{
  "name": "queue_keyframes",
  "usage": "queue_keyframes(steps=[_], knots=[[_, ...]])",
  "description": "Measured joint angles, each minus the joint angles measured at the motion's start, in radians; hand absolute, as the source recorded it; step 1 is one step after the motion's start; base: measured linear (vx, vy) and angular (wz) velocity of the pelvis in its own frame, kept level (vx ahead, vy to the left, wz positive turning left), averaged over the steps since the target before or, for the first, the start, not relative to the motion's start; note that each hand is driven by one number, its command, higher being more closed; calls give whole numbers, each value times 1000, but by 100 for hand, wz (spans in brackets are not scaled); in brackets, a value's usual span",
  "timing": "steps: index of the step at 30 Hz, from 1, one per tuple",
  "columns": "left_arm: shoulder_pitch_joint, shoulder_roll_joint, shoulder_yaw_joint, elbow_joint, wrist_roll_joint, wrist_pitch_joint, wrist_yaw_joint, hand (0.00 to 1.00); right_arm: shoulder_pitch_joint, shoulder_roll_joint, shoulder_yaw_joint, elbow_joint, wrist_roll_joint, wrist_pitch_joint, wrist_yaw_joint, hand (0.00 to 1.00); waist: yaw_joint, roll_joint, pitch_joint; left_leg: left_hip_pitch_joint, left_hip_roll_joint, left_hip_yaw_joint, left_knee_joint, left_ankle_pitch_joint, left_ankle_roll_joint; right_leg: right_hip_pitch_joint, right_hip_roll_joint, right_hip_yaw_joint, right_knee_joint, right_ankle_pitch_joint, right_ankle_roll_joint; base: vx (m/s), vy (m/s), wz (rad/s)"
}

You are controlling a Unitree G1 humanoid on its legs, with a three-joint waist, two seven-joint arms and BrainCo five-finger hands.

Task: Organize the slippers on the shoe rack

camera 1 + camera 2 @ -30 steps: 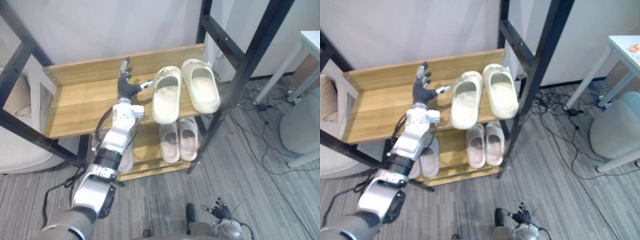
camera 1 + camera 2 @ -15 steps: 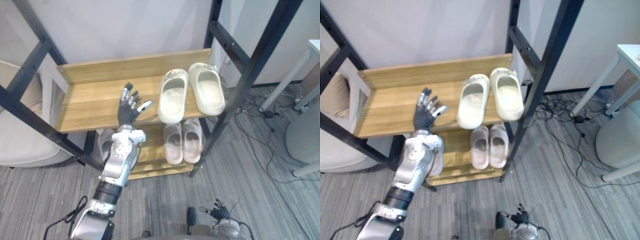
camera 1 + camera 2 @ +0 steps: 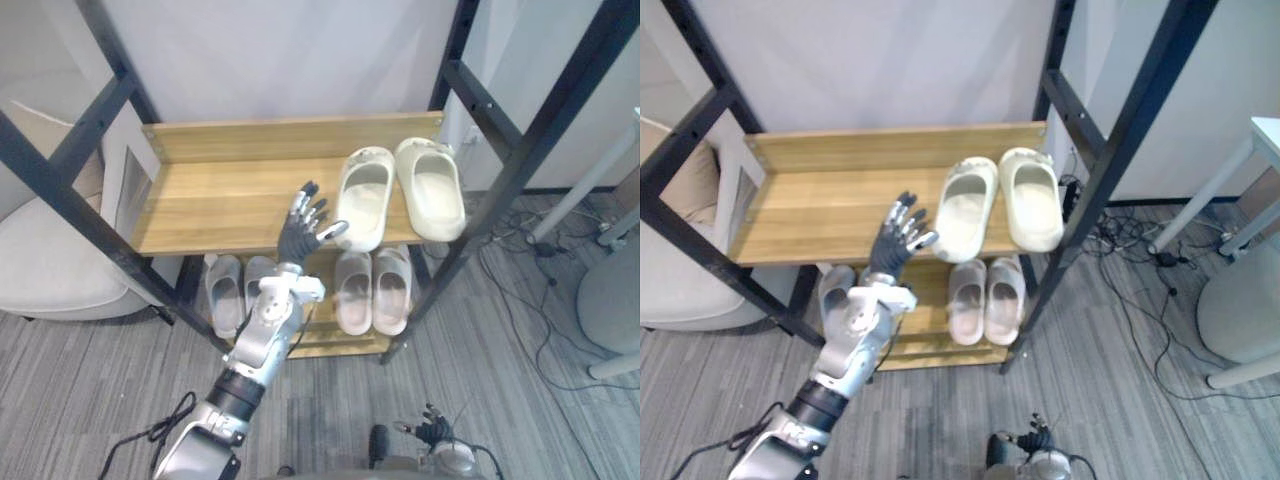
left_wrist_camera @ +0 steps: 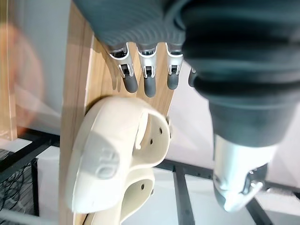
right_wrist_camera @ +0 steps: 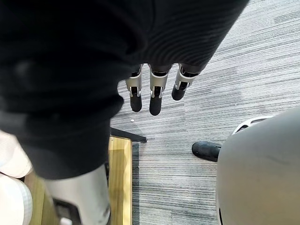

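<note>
While left hand [image 3: 300, 226] hangs open, cream slippers [image 3: 363, 200] lie beside, seemingly untouched

The wall [image 3: 280, 60] at the back was plain and white, and the floor [image 3: 520, 390] was grey with thin stripes. A soft cream chair [image 3: 45, 265] stood on the left side of the room. On the right stood a white table [image 3: 1267, 135] and a round pale seat [image 3: 1240, 320], with dark wires [image 3: 1160, 262] lying on the floor near the wall.

Lower slippers [image 3: 354, 295] run under the upper shelf [image 3: 210, 205] (far ends hidden).
</note>
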Motion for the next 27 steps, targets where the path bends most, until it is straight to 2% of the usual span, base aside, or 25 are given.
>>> queue_keyframes(steps=[9, 13, 27], knots=[[-90, -5, -42, 94, 0, 2, 3, 0, -3, 0, 1, 6, 1, 0, -2, 0, -14, -12, -6, 1, -2, 11, -4, 0, 0, -7, -1, 12, 0, 0, 0, 1, 4, -3], [-128, -11, -46, 136, 0, 3, 25, 0, -4, 4, -1, 6, 1, 0, -9, 0, -20, -17, -6, 2, -3, 21, -5, 0, 0, -11, 0, 20, 0, 0, 0, -1, 3, -6], [-109, 6, -20, 119, 20, 10, 23, 0, -7, 20, -5, 5, 1, 0, -12, 0, -28, -24, -5, 10, -1, 19, -6, 0, 1, -3, 0, 17, 0, 0, 1, 0, 0, 0]])
